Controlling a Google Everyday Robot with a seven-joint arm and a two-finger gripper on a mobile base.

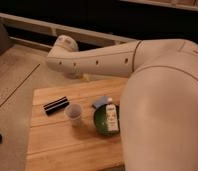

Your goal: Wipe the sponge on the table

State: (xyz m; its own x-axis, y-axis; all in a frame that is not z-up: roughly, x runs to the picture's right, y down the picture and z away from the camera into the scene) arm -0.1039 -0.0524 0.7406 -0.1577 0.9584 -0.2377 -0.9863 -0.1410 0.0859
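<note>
the sponge [101, 101] lies on the worktop [57, 145], nearer than the tool and well below it, tight against the green bowl [99, 126] with the cup [74, 114] close by, so any descent onto it could tip the cup or shove the bowl, and a wiping stroke could hit the black bar [56, 105]. the arm [107, 60] stretches from its near shoulder to the worktop's far edge, where the tool [77, 75] hangs clear of the wood; its opening and any load cannot be told.
</note>
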